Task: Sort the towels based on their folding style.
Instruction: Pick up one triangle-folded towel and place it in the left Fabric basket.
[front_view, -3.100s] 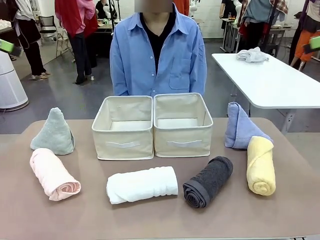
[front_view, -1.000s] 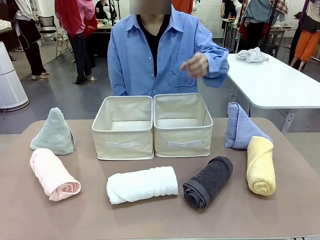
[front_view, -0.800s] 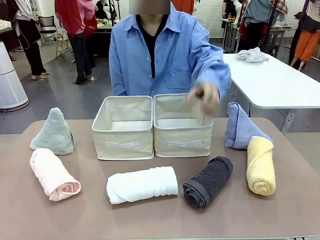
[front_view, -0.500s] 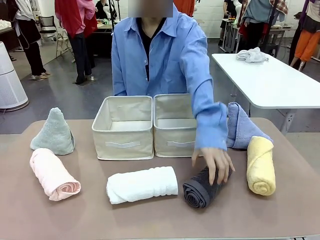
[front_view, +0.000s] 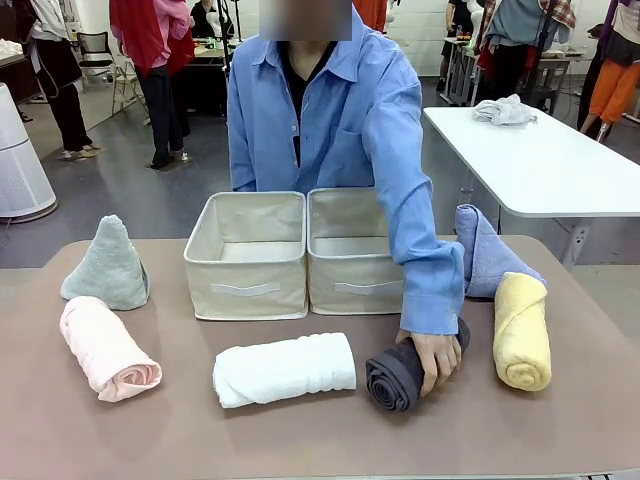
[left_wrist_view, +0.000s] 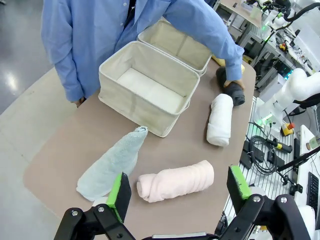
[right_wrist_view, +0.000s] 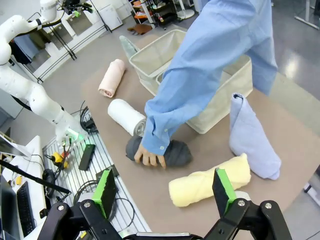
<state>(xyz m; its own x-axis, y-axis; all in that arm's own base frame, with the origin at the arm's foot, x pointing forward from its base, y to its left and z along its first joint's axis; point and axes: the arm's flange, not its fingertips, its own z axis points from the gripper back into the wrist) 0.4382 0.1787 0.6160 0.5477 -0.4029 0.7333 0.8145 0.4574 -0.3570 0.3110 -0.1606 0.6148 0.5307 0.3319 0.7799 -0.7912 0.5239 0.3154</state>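
Note:
Six towels lie on the table. At the left are the pale green cone (front_view: 108, 265) (left_wrist_view: 112, 162) and the pink roll (front_view: 106, 348) (left_wrist_view: 176, 180). The white roll (front_view: 284, 368) (left_wrist_view: 219, 119) (right_wrist_view: 126, 116) lies front centre. A person's hand (front_view: 433, 360) (right_wrist_view: 149, 156) grips the dark grey roll (front_view: 393, 376) (right_wrist_view: 175, 151) (left_wrist_view: 231, 89). At the right are the yellow roll (front_view: 521, 332) (right_wrist_view: 209, 180) and the light blue cone (front_view: 482, 252) (right_wrist_view: 250, 136). My left gripper (left_wrist_view: 176, 192) hangs open off to the left side. My right gripper (right_wrist_view: 164, 192) hangs open off to the right side.
Two beige fabric bins (front_view: 246, 254) (front_view: 358, 252) stand side by side at the table's middle back, in front of the person in a blue shirt (front_view: 320, 110). A white table (front_view: 545, 160) with a cloth bundle (front_view: 503, 110) stands behind at the right.
The person's arm came down from chest height, reached over the right bin and closed its hand on the dark grey roll. The other towels have not moved.

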